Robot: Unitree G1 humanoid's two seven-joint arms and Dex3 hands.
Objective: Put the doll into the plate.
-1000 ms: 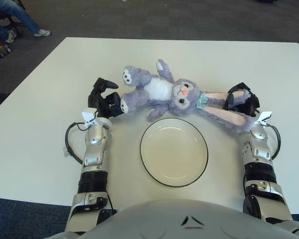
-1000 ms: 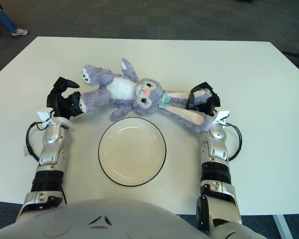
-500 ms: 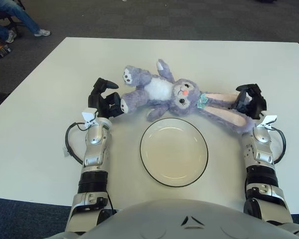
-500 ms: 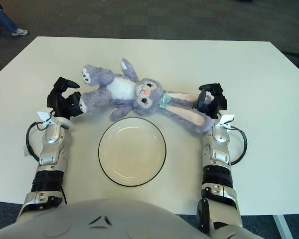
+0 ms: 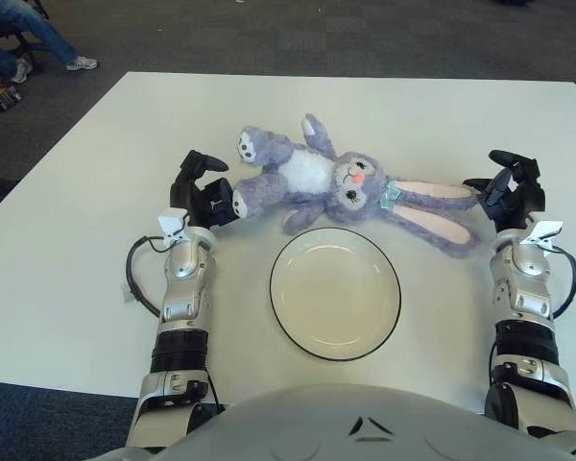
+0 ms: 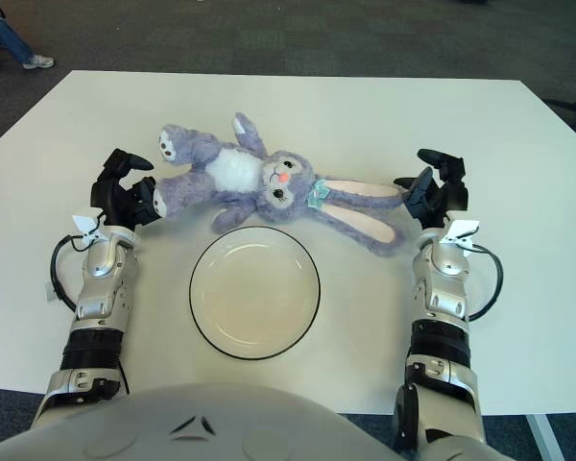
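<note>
A purple plush bunny doll (image 5: 312, 178) lies on its back on the white table, just behind the plate. Its long pink-lined ears (image 5: 432, 190) stretch to the right. The empty white plate (image 5: 335, 293) with a dark rim sits at the front centre. My left hand (image 5: 206, 192) is at the doll's lower foot, touching it. My right hand (image 5: 504, 187) is open, just right of the ear tips and still touching the upper one.
The white table (image 5: 96, 144) ends in dark carpet at the back and both sides. A seated person's legs (image 5: 34, 34) show at the far left. A black cable (image 5: 134, 279) loops beside my left forearm.
My right hand has let go of the doll's ears and moved to the right, opening. The ears now lie flat on the table. The left hand and the doll's body have not moved.
</note>
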